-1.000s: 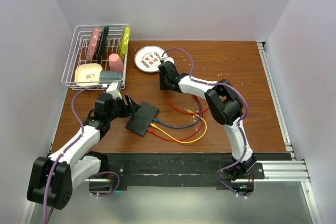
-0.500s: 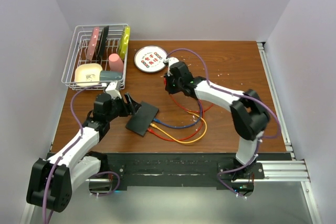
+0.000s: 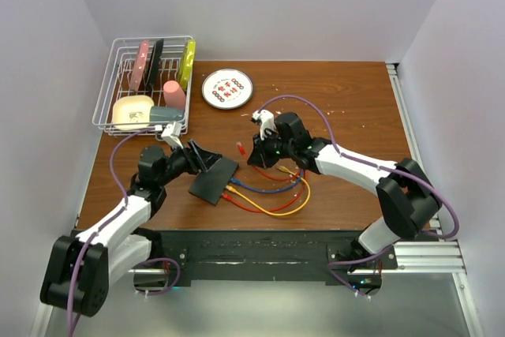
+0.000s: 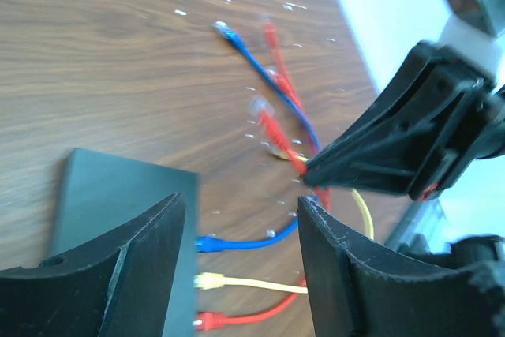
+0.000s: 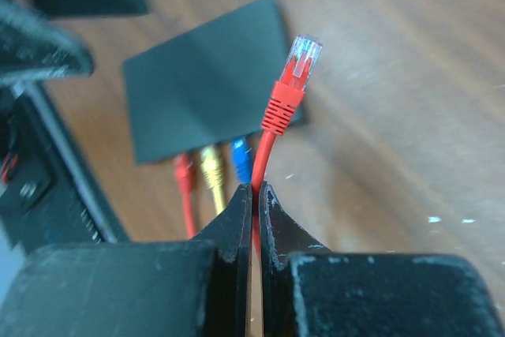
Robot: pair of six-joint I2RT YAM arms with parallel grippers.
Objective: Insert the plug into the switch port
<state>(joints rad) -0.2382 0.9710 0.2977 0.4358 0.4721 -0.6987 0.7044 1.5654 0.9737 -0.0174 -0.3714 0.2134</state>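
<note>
Pale walls [image 3: 260, 5] close in a brown wooden table [image 3: 347, 108] speckled with white crumbs. At the upper left of the overhead view stands a wire dish rack [image 3: 150, 84] holding dishes and utensils, and just right of it lies a round white plate [image 3: 227, 88] with a red pattern.

Left of the table's centre lies the switch [image 3: 213, 179], flat and black, turned at an angle. Red, yellow and blue plugged cables [image 5: 211, 167] sit side by side in its lower-right edge and loop away to the right.

The right gripper [image 5: 252, 191] is pinched tight on a red cable [image 5: 272, 128] just below its end. The clear plug [image 5: 302, 54] sticks up past the fingertips, in the air, right of the switch and apart from it.

The left gripper [image 3: 201, 157] is at the switch's upper-left end, its fingers [image 4: 150, 266] spread wide. From its wrist view the switch's corner shows between and below them. They are above it and do not touch it.
</note>
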